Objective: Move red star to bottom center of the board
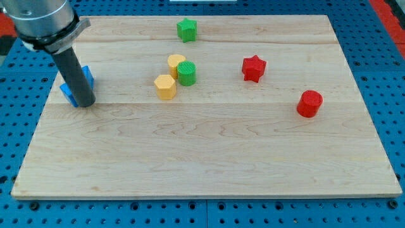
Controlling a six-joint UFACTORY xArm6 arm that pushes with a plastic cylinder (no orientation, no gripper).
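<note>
One red star [253, 68] mid-board right, my tip [85, 103] far left, touching blue block [77, 85]

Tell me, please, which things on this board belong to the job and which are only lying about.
For the job:
- small red star block
- my tip, far at the view's left
- wooden board

Lying about:
- red cylinder block
- green star block
- green cylinder block
- two yellow blocks
- two blue blocks, partly behind the rod

Single view only: high front angle, tilted down over the pale wooden board [209, 158], whole board in frame, blue perforated table [16, 145] around the edges.
</note>
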